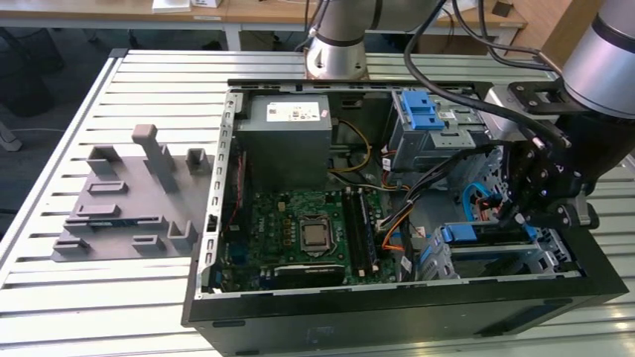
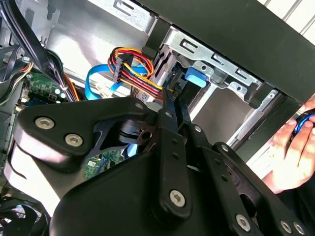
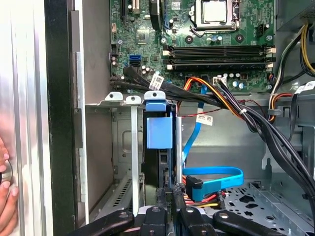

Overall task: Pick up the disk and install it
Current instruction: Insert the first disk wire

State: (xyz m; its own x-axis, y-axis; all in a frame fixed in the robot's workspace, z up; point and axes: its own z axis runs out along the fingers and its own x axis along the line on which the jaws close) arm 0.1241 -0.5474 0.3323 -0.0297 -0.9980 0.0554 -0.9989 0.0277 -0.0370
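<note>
We see the claw (image 1: 516,216) down inside the open PC case (image 1: 397,312), at the drive cage (image 1: 496,256) near the exterior view's right. In the first wrist view its fingers (image 3: 162,199) look pinched together on the rear edge of the disk (image 3: 158,162), which stands on edge in a cage slot w/ its blue rail tab (image 3: 159,128) facing the motherboard (image 3: 206,44). Blue SATA cable (image 3: 216,174) and red/yellow power leads lie just beside. A person's hand (image 2: 290,152) rests outside the case wall. Grey fixture block (image 1: 129,201) sits on the slatted table (image 1: 59,282).
</note>
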